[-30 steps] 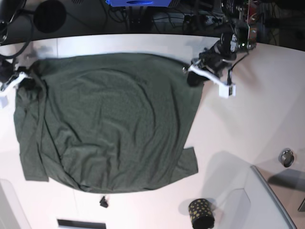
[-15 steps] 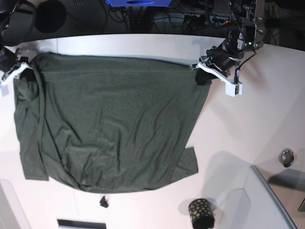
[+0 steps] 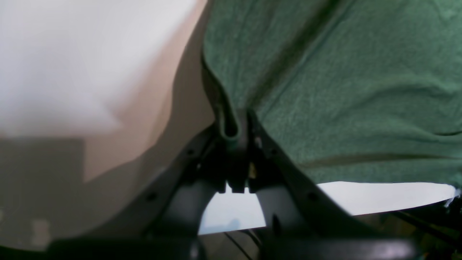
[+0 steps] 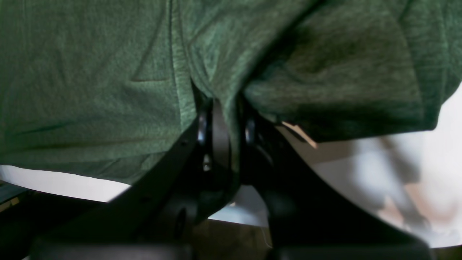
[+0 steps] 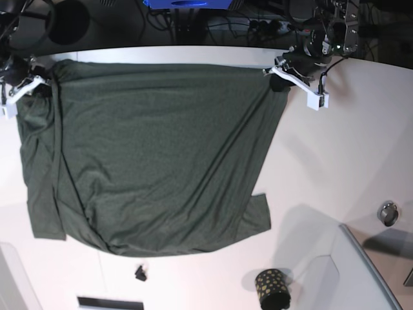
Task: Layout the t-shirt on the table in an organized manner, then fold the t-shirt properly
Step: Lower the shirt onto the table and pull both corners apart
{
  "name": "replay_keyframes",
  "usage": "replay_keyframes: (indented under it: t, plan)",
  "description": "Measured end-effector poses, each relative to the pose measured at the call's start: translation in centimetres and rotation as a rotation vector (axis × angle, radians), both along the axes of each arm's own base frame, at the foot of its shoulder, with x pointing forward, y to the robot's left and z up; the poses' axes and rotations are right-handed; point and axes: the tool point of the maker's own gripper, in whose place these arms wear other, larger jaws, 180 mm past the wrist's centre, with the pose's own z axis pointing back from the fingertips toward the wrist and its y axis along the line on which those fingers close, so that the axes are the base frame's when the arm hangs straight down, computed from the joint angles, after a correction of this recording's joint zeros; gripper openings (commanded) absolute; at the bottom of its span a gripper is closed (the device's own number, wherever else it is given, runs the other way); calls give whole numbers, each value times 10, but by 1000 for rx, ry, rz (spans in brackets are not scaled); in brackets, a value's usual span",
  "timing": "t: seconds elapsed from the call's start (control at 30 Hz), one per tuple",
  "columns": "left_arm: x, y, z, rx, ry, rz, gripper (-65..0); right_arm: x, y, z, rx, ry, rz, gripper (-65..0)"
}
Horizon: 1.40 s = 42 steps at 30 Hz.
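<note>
Nearest the base camera, a black gold-dotted cup (image 5: 271,289) stands on the white counter (image 5: 322,168). Beyond it the dark green t-shirt (image 5: 148,155) lies spread out, its far edge lifted. At the far corners, the left hand (image 5: 279,79) and right hand (image 5: 40,89) each pinch the fabric, clamped tight.
</note>
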Motion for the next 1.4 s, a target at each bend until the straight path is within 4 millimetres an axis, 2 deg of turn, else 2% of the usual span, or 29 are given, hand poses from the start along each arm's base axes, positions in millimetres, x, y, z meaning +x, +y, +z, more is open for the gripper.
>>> replay_keyframes:
  t: [0.2, 0.37, 0.47, 0.57, 0.7, 1.2, 1.4]
  plan:
    - [-7, 2, 1, 40, 4, -30, -650, 0, -1, 0, -2, 1, 1, -642]
    - [23, 0, 15, 39, -59, -36, -650, 7, -2, 7, -22, -11, 21, -642]
    - [28, 0, 19, 40, -75, -36, -650, 13, -7, 14, -38, -31, 26, -642]
    - [17, 0, 12, 38, -43, -39, -650, 10, -13, 13, -49, -16, 25, -642]
    - [7, 2, 3, 40, -9, -33, -650, 8, -12, 11, -45, -13, 22, -642]
    - [-12, 3, -3, 41, 28, -34, -650, 3, -10, 9, -40, -3, 21, -642]
    - [-26, 3, -7, 40, 55, -36, -650, 6, -19, 9, -54, 10, -36, -642]
